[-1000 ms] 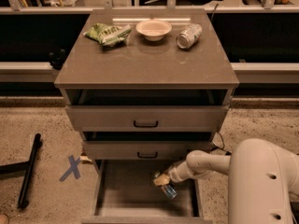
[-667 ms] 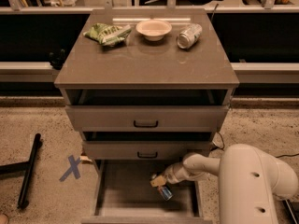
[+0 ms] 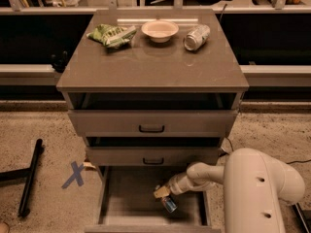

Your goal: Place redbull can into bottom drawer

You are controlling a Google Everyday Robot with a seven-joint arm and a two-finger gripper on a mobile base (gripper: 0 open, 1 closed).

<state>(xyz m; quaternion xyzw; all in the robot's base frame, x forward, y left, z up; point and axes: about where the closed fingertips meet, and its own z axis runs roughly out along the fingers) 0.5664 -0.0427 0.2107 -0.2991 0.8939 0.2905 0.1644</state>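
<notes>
Camera view: the gripper (image 3: 163, 194) reaches into the open bottom drawer (image 3: 126, 198), apparently clamped on the redbull can (image 3: 169, 205), which we see tilted just beneath it, inside the drawer. The frame's lower edge cuts off the drawer front, and the white arm (image 3: 252, 188) hides its right side. On the cabinet top (image 3: 150, 67) sit a bowl (image 3: 159, 30), a silver can (image 3: 197, 37) and a green packet (image 3: 112, 34)

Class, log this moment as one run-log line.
gripper: inside bottom drawer | redbull can: at gripper tip, low in drawer | phase: placing
</notes>
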